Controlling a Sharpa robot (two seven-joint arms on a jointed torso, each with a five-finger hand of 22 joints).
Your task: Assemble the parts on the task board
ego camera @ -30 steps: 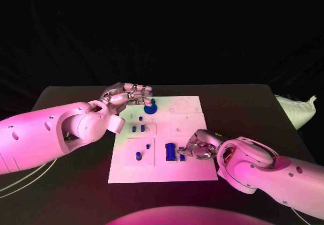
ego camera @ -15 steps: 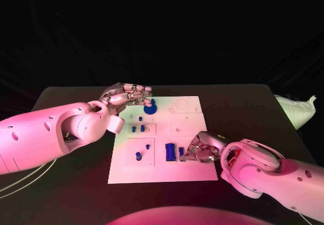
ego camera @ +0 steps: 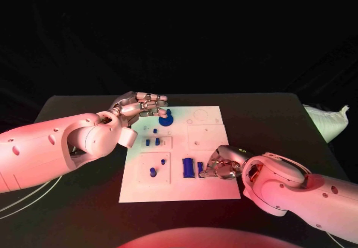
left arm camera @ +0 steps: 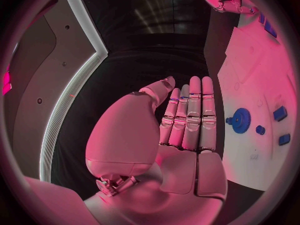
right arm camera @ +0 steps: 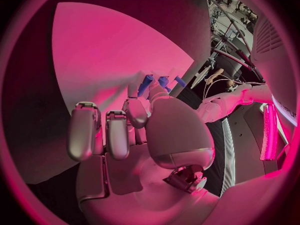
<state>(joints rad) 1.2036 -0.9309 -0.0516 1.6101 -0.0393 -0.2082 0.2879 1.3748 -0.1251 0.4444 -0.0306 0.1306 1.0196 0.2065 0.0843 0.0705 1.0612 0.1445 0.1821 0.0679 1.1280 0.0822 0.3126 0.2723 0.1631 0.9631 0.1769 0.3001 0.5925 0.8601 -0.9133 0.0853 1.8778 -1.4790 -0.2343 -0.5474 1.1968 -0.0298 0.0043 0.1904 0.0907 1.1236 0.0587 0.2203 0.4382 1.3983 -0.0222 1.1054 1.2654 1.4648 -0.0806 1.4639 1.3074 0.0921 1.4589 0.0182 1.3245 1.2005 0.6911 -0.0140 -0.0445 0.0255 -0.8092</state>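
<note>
Task board (ego camera: 212, 191) mid-table, several blue parts (ego camera: 188, 167) seated; assembly judged partial; right hand (ego camera: 217, 168) pinches a small part (ego camera: 200, 167); left hand (ego camera: 142, 107) empty, fingers extended.

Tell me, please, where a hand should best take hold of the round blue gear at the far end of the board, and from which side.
Probably by the small knob at the middle of the gear, coming from above. The gear lies flat on the board, so its toothed rim gives little to pinch, while the knob stands out. The left hand hovers beside it, fingers straight, holding nothing.
</note>
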